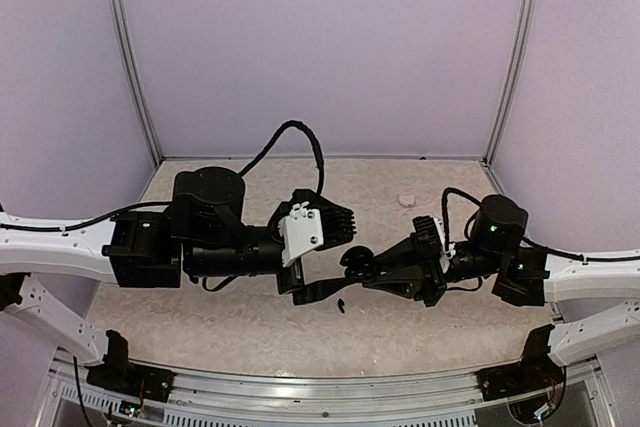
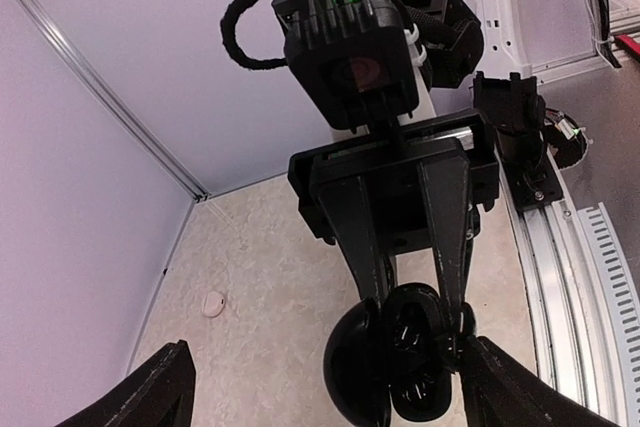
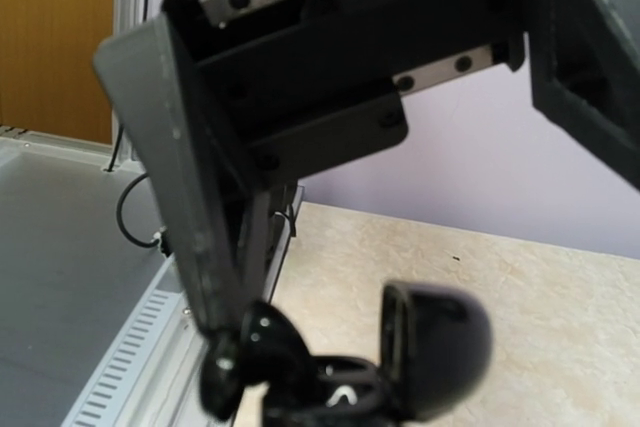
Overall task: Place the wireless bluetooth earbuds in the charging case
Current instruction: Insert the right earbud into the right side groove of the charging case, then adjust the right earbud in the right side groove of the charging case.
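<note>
The charging case (image 1: 357,265) is held above the table with its lid (image 2: 355,372) swung open, and my right gripper (image 2: 422,312) is shut on its base. My left gripper (image 1: 350,252) faces it, jaws spread wide on either side of the case and gripping nothing. One glossy black earbud (image 3: 250,347) sits at the case's rim, touching the tip of a left finger (image 3: 190,247); the same earbud (image 2: 458,339) shows in the left wrist view. The case's wells (image 2: 410,347) glint, but their contents are unclear. A small dark object (image 1: 342,304) lies on the table below, perhaps the other earbud.
A pale pink round object (image 1: 407,199) lies on the table behind the right arm, and the same pink object (image 2: 213,304) shows near the wall. Lilac walls enclose three sides. A metal rail (image 1: 330,387) runs along the near edge.
</note>
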You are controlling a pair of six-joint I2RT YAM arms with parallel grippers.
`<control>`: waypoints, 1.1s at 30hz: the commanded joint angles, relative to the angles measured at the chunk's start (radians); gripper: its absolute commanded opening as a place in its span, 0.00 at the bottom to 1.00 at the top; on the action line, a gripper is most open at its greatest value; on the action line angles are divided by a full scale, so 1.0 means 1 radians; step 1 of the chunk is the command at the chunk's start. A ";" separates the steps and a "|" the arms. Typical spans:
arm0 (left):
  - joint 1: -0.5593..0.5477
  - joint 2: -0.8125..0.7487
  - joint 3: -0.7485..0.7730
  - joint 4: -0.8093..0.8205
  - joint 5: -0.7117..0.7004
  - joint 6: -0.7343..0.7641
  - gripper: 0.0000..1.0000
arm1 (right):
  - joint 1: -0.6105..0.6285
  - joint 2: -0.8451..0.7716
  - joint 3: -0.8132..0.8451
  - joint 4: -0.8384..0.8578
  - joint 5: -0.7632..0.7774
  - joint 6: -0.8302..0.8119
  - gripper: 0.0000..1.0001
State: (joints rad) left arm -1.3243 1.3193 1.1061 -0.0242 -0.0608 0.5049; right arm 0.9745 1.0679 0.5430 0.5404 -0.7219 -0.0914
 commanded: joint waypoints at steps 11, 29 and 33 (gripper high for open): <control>0.042 0.012 0.032 0.101 -0.021 -0.068 0.89 | 0.003 0.006 0.016 0.030 -0.021 0.007 0.00; 0.061 -0.055 -0.027 0.091 0.053 -0.018 0.95 | -0.001 -0.010 0.003 0.040 0.041 0.029 0.00; 0.053 -0.061 -0.016 0.047 0.104 0.010 0.96 | -0.002 -0.001 0.002 0.047 0.043 0.042 0.00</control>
State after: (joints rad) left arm -1.2701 1.2861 1.0832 0.0345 -0.0002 0.4736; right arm 0.9718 1.0679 0.5430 0.5739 -0.6838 -0.0696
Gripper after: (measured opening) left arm 0.954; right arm 0.202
